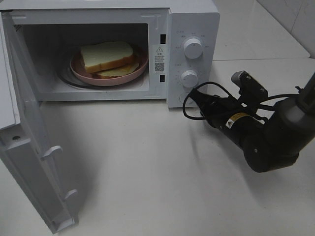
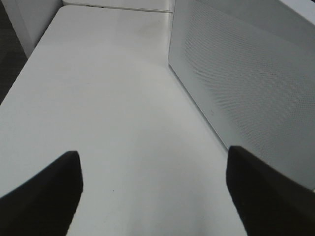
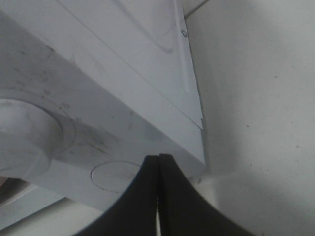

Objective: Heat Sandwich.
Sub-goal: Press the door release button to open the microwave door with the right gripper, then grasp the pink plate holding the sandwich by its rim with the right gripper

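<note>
A white box-shaped microwave oven (image 1: 192,14) stands on the white tabletop (image 1: 147,172) with its white hinged door (image 1: 24,123) swung wide open to the left of the high view. Inside the lit cavity sits the pale yellow-and-white bread-slice sandwich (image 1: 108,58), resting on a round pink plate (image 1: 142,68) that lies on the clear glass turntable (image 1: 66,78). Nothing touches the sandwich, and both arms are well apart from it. On the control panel at the oven's right side are two round white knobs, an upper one (image 1: 192,47) and a lower one (image 1: 189,77). The black right gripper (image 3: 158,157) is at the bottom of that panel, below the lower knob, its two fingers pressed together with nothing between them; the tips lie just beside a flat round white button (image 3: 115,176), though whether they touch the panel cannot be told. The left gripper (image 2: 152,150) does not show in the high view; its wrist view shows its two dark fingers (image 2: 44,196) spread wide over bare tabletop, holding nothing, near a white finely perforated panel (image 2: 246,83).
</note>
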You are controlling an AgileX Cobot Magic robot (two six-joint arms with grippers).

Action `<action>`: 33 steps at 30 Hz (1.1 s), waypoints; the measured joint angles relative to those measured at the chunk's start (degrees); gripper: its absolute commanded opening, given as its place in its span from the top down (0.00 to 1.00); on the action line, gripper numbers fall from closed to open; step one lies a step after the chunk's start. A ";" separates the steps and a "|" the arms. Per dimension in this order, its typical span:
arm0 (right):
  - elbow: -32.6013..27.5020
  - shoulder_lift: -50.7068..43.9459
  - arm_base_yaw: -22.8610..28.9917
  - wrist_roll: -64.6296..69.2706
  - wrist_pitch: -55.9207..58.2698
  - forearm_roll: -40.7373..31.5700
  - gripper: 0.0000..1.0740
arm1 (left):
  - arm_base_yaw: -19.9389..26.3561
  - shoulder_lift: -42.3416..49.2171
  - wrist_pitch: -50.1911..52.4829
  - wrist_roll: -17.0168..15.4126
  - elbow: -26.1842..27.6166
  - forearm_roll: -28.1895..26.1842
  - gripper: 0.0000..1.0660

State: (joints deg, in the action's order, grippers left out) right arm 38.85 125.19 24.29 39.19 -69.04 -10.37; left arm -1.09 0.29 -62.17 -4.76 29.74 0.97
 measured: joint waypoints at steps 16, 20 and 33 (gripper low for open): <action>-14.73 -11.69 0.00 -2.52 -0.23 2.06 0.99 | 0.00 0.00 0.00 0.00 0.00 0.00 0.28; -17.19 -16.44 0.00 -5.27 -0.23 2.12 0.98 | 0.00 0.00 0.00 0.00 0.00 0.00 0.28; -19.77 -36.90 0.00 -16.44 17.53 2.35 0.93 | 0.00 0.00 0.00 0.00 0.00 0.00 0.28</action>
State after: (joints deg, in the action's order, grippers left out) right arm 19.08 88.29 24.29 22.75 -51.51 -8.02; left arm -1.09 0.29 -62.17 -4.76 29.74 0.97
